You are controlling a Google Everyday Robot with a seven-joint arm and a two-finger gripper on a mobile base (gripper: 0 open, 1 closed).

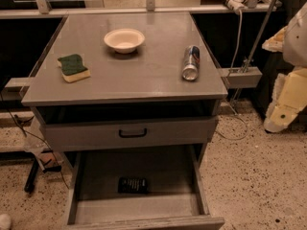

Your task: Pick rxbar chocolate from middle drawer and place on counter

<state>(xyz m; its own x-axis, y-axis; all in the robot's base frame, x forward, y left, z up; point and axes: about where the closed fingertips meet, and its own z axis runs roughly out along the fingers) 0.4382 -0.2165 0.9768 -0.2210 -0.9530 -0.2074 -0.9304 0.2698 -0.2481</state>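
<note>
Camera view: You look down on a grey cabinet whose middle drawer stands pulled out toward the near edge of the scene. The rxbar chocolate, a flat black bar, lies on the drawer's grey floor, a little left of centre and apart from both side walls. Above it, a grey drawer front with a black handle sits slightly out from the cabinet body. On the counter, a white bowl rests at the far centre, a green-and-yellow sponge lies at the left, and a metal can lies on its side at the right, near the edge. Your gripper, pale and cream-coloured, hangs at the right edge of the scene, beside the cabinet and well apart from drawer and bar. It is released.
</note>
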